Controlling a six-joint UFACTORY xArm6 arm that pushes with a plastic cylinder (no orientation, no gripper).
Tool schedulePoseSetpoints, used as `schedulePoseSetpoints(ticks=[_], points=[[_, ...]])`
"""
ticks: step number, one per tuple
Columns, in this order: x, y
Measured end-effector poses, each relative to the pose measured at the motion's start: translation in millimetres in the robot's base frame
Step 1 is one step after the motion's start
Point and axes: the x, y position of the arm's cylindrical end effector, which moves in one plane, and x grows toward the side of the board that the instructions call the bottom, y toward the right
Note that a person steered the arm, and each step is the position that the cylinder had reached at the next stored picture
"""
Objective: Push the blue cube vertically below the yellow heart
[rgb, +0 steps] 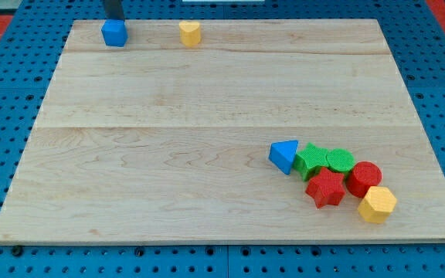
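Near right of counter (130,193), cluster sitting untouched: yellow hexagon (377,204), red star (326,188), red cylinder (363,178), green block (310,161), green cylinder (340,160), blue triangle (284,155).

Far left: blue cube (114,32) lying left of yellow heart (189,32), apart.

No claw on rig, so no open/closed state; my tip (114,18) touching cube's far edge.

Judging: pushing cube nearward first, then right, stopping under heart; keeping contact centred, avoiding heart.

Count: 2 blue, 2 yellow, 2 red, 2 green.

Blue cube (114,32) sits flat near the board's top-left edge; yellow heart (189,33) rests level with it, apart, to its right.
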Motion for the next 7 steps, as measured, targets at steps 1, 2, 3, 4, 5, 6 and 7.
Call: schedulePoseSetpoints(ticks=[1, 2, 3, 4, 5, 6, 7], points=[[41, 43], [65, 51], [55, 50], [23, 30], [17, 3], [50, 1], [91, 24]])
